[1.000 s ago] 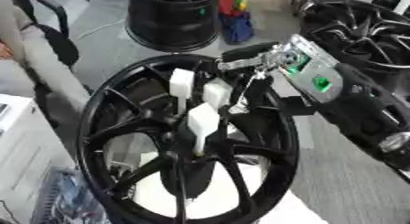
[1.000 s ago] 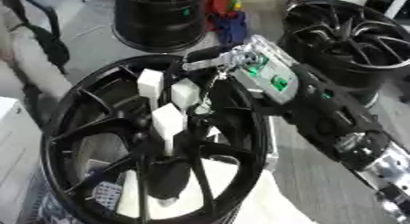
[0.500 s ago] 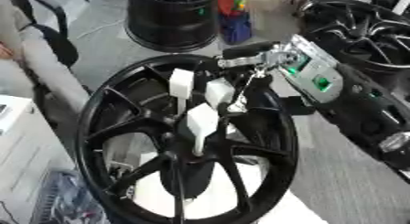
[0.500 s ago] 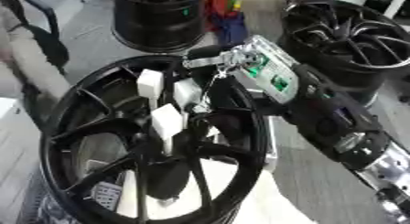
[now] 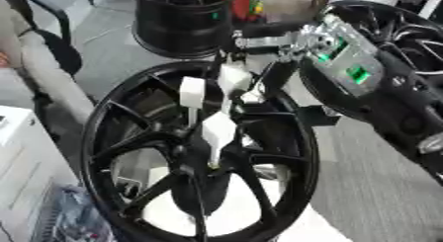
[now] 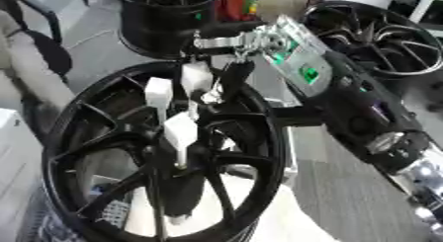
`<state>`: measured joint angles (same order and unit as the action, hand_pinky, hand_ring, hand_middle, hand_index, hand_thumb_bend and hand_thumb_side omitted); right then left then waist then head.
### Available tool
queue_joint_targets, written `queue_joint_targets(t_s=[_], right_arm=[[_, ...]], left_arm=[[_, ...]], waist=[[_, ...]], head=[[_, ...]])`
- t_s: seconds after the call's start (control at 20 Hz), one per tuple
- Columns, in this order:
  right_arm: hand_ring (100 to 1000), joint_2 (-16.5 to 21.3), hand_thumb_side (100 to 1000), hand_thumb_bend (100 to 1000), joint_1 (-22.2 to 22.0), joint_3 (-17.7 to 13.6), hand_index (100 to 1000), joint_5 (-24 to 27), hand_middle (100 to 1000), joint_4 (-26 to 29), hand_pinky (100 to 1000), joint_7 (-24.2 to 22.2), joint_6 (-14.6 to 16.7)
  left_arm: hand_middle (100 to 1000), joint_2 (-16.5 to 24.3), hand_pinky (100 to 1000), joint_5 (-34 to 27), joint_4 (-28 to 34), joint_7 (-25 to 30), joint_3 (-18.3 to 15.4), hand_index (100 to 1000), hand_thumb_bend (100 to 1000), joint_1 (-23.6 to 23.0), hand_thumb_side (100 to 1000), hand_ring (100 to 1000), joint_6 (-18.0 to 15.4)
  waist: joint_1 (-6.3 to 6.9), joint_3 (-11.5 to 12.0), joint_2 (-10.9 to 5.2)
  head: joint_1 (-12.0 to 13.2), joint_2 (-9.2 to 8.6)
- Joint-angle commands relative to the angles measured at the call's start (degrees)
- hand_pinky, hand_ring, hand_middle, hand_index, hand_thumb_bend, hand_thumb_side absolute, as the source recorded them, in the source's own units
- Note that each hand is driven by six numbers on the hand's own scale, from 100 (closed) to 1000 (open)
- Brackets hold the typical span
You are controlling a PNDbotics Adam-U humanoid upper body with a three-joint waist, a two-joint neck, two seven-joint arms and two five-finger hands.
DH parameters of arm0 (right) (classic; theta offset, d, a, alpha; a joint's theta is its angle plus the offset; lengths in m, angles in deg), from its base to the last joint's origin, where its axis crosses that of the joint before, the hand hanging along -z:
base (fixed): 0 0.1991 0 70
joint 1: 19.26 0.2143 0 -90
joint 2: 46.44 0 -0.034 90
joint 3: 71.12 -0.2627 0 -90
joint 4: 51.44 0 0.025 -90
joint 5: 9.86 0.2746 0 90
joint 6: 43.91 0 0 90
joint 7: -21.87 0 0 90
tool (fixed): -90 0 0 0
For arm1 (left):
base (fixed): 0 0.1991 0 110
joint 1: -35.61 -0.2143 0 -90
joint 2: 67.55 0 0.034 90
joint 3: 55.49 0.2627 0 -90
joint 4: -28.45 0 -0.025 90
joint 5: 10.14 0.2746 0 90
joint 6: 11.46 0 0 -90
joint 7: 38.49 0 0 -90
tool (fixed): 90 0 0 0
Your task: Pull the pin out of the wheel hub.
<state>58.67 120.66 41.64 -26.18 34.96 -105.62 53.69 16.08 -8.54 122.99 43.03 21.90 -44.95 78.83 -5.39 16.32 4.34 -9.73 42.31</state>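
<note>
Right hand (image 6: 238, 58) from upper right, fingers curled downward, arm extended

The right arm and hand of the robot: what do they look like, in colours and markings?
The right arm is mostly black, with a silver joint lower down. The right hand carries a pale silver plate lit by small green lights. Its fingers look silver and black. No cables or readable markings can be made out. The left arm is not in view.

Both eyes sit in the head, looking steeply down, close on the black wheel hub (image 5: 199, 152). Shared: hub, right hand (image 6: 259, 41) at 12–1 o'clock, second rim (image 6: 380, 38) at 2 o'clock. Right eye is offset slightly rightward.
</note>
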Motion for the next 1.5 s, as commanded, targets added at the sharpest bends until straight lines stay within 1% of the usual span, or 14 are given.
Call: queue_joint_targets(t_s=[0.05, 0.25, 0.4, 0.55, 0.7, 0.75, 0.8, 0.85, 0.9, 0.95, 1.0, 1.15, 1.35, 1.5], right_arm=[[496, 5.77, 150, 102, 0.19, -3.77, 598, 4.13, 485, 4.82, 580, 2.72, -1.44], [491, 13.49, 144, 114, -5.78, -9.87, 595, 9.62, 480, 11.45, 580, 9.08, -3.01], [490, 19.56, 122, 116, -16.50, -16.06, 595, 11.63, 478, 16.76, 583, 15.63, -3.82], [485, 22.04, 104, 127, -29.41, -22.21, 593, 11.60, 475, 19.60, 583, 22.42, -5.14], [486, 18.63, 100, 152, -41.77, -28.05, 600, 7.64, 479, 19.91, 589, 28.95, -6.65], [492, 16.62, 100, 360, -45.15, -29.57, 613, 5.53, 489, 19.66, 601, 30.75, -7.27], [504, 14.08, 100, 192, -48.31, -30.88, 643, 3.40, 508, 19.15, 617, 32.28, -8.15], [538, 11.78, 100, 291, -50.83, -31.93, 705, 0.72, 557, 18.63, 650, 33.37, -8.80], [565, 9.34, 100, 243, -52.98, -32.94, 743, -2.80, 586, 17.58, 669, 34.02, -9.87], [692, 7.36, 113, 310, -54.39, -33.67, 840, -6.36, 708, 16.69, 752, 34.31, -10.83], [758, 4.92, 179, 387, -55.69, -34.73, 889, -10.07, 769, 15.21, 809, 34.56, -12.33], [873, -0.92, 307, 500, -57.47, -37.83, 938, -15.85, 866, 11.01, 919, 37.51, -15.63], [866, -4.77, 348, 545, -57.68, -41.37, 928, -16.70, 864, 8.42, 921, 47.62, -17.65], [842, -6.26, 361, 529, -57.51, -41.83, 912, -15.52, 838, 9.22, 901, 54.19, -17.71]], left_arm=[[636, 1.98, 601, 0.30, 0.54, -0.54, -0.73, 737, 451, 0.00, 218, 534, -0.07], [636, 2.16, 601, 0.35, 0.46, -1.18, -1.38, 737, 451, -0.63, 218, 534, -0.04], [636, 1.96, 601, 0.29, 0.42, -1.67, -1.84, 737, 451, -1.11, 218, 535, -0.05], [636, 1.56, 602, 0.21, 0.45, -2.12, -2.27, 737, 450, -1.30, 218, 538, -0.09], [636, 1.21, 602, 0.13, 0.54, -2.46, -2.61, 738, 448, -1.25, 219, 539, -0.14], [636, 1.09, 602, 0.12, 0.56, -2.48, -2.65, 738, 476, -1.23, 200, 539, -0.15], [636, 0.96, 602, 0.11, 0.58, -2.50, -2.69, 738, 448, -1.22, 219, 539, -0.17], [636, 0.86, 603, 0.10, 0.61, -2.50, -2.70, 738, 446, -1.21, 220, 539, -0.18], [637, 0.76, 603, 0.08, 0.63, -2.50, -2.72, 738, 445, -1.21, 220, 539, -0.20], [636, 0.68, 603, 0.06, 0.66, -2.49, -2.72, 738, 446, -1.21, 221, 539, -0.21], [636, 0.57, 603, 0.03, 0.69, -2.49, -2.73, 738, 446, -1.18, 220, 539, -0.24], [636, 0.27, 602, -0.02, 0.72, -2.55, -2.80, 738, 446, -1.16, 220, 539, -0.24], [636, 0.07, 602, -0.05, 0.78, -2.64, -2.88, 738, 446, -1.20, 220, 540, -0.27], [636, -0.10, 602, -0.09, 0.73, -2.62, -2.82, 738, 446, -1.17, 219, 540, -0.25]], waist=[[0.39, -0.88, -1.05], [0.63, -3.02, -1.39], [1.20, -4.64, -1.28], [1.78, -6.24, -0.88], [2.15, -7.53, -0.38], [2.26, -7.79, -0.23], [2.41, -8.02, -0.05], [2.54, -8.17, 0.08], [2.71, -8.32, 0.21], [2.84, -8.40, 0.29], [2.98, -8.49, 0.37], [3.30, -8.68, 0.55], [3.54, -8.88, 0.59], [3.56, -9.00, 0.52]], head=[[1.11, 0.40], [2.60, 0.81], [3.71, 0.73], [4.90, 0.54], [5.87, 0.45], [6.06, 0.45], [6.19, 0.43], [6.23, 0.40], [6.28, 0.38], [6.27, 0.38], [6.22, 0.35], [6.27, 0.20], [6.44, 0.18], [6.25, 0.20]])
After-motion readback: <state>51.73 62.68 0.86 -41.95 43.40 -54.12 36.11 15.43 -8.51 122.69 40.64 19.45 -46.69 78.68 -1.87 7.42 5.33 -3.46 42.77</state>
